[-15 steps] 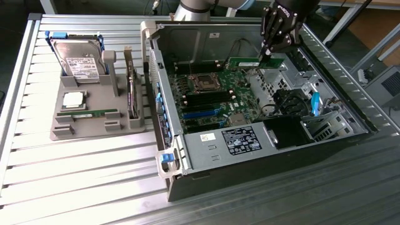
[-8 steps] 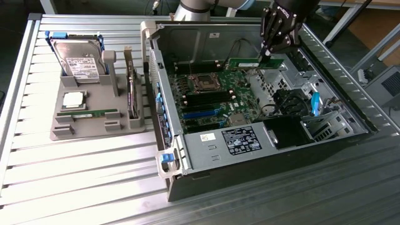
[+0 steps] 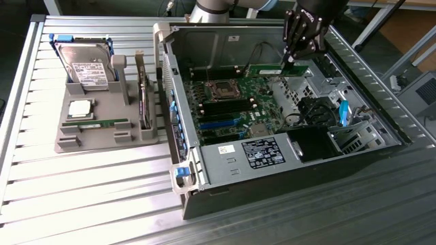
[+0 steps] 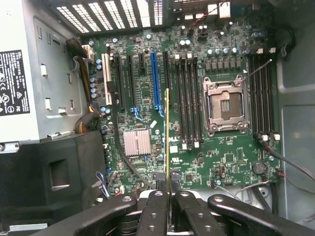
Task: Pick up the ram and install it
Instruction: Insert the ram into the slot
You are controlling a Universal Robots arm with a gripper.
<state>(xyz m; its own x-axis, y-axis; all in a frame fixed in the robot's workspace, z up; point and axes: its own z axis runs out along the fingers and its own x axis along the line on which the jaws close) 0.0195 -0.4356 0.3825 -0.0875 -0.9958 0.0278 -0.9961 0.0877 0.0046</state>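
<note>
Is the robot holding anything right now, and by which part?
Yes: the pincer pinches the ram by its upper edge, above the motherboard.

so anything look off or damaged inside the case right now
Nothing stands out: the gripper is shut on the ram, held edge-on and parallel to the empty memory slots, and the motherboard shows no visible damage.

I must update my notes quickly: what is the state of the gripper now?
Gripper: shut on the ram, over the motherboard.

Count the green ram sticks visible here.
2. One thin green circuit-board ram stick is gripped in the hand over the green motherboard; its twin lies in the grey plastic tray. Others may be hidden.
</note>
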